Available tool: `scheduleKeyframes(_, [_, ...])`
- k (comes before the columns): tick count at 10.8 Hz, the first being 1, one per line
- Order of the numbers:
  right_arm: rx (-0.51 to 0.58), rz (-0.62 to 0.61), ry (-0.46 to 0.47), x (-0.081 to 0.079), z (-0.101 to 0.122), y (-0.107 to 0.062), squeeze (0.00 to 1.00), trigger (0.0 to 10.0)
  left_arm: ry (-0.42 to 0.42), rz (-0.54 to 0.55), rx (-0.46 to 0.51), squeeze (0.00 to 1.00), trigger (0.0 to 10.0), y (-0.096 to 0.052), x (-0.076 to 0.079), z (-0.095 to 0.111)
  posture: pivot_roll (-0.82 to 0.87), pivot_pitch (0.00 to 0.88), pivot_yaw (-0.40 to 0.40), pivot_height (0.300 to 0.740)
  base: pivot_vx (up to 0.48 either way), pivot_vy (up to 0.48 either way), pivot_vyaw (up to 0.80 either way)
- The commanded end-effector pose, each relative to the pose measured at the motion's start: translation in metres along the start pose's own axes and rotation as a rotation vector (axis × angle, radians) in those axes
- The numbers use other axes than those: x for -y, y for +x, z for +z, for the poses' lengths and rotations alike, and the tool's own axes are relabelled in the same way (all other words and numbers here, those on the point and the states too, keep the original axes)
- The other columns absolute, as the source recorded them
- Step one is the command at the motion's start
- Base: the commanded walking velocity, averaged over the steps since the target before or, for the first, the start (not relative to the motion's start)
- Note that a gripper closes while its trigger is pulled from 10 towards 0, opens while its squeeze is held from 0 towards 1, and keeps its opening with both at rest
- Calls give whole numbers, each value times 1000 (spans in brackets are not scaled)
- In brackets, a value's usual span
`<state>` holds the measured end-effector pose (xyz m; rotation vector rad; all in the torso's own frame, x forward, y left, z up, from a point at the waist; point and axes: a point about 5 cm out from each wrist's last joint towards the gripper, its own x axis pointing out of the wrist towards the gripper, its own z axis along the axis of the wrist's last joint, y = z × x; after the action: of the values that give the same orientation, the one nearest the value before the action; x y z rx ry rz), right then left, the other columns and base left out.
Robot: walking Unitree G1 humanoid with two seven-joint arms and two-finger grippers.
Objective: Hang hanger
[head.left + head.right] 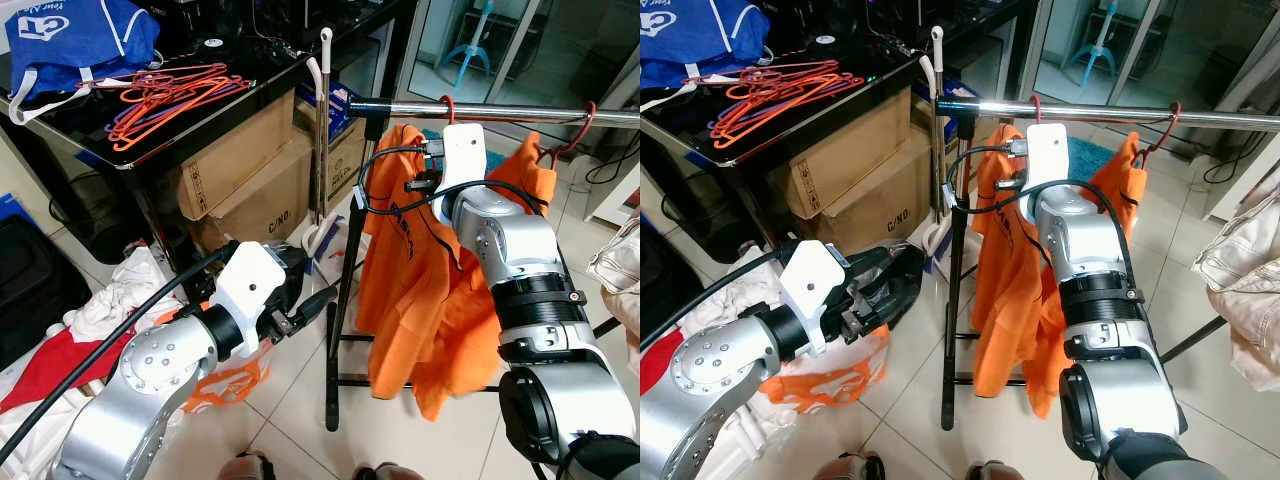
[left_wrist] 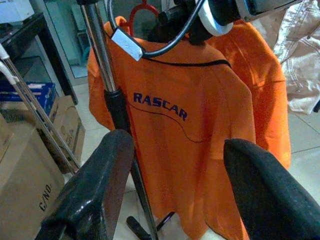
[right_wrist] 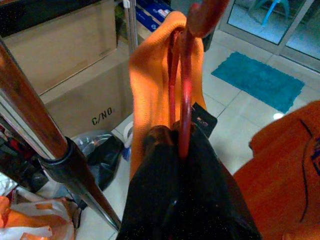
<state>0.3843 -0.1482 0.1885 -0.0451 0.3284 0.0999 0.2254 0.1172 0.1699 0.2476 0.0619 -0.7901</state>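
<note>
Fingers of your right gripper point(image 3: 182, 150) pinch the red hanger point(image 3: 184, 90) carrying the orange shirt point(image 1: 400, 290), hook at the rail point(image 1: 480, 110); your left gripper point(image 2: 170, 185) waits open, empty.

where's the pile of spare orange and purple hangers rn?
The pile of orange and purple plastic hangers lies on the black glossy table at the robot's upper left, beside the blue bag, above the cardboard boxes.

Right tool's point(image 3: 182, 150) fingertips buried behind the red hanger point(image 3: 184, 95) neck and orange shirt point(image 3: 160, 60) collar, rail point(image 1: 480, 110) cut off at right edge, pale garment point(image 1: 615, 265) cropped, box point(image 1: 245, 205) lettering partly hidden.
</note>
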Motion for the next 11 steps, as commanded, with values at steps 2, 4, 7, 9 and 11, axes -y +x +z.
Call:
scheduleKeyframes(2, [140, 17, -61, 3, 17, -7, 0, 0, 34, -2, 7, 0, 10000, 2, -3, 3, -4, 55, -15, 740, 0, 0, 0])
scheduleKeyframes(4, [270, 25, -73, 11, 32, -24, 0, 0, 51, 37, 30, 0, 10000, 5, -10, 5, -6, 34, -10, 740, 0, 0, 0])
scheduleKeyframes(7, [348, 36, -110, 22, 27, -50, 0, 0, 74, 111, 56, 0, 10000, 12, -18, 5, -5, 0, 13, 740, 0, 0, 0])
scheduleKeyframes(9, [319, 12, -118, 33, 11, -67, 0, 0, 29, 204, 77, 0, 10000, 17, -24, 0, -15, 0, 24, 740, 0, 0, 0])
scheduleKeyframes(11, [303, 50, -140, 32, -5, -79, 0, 0, -55, 269, 107, 0, 10000, 21, -28, -4, -27, 0, 35, 740, 0, 0, 0])
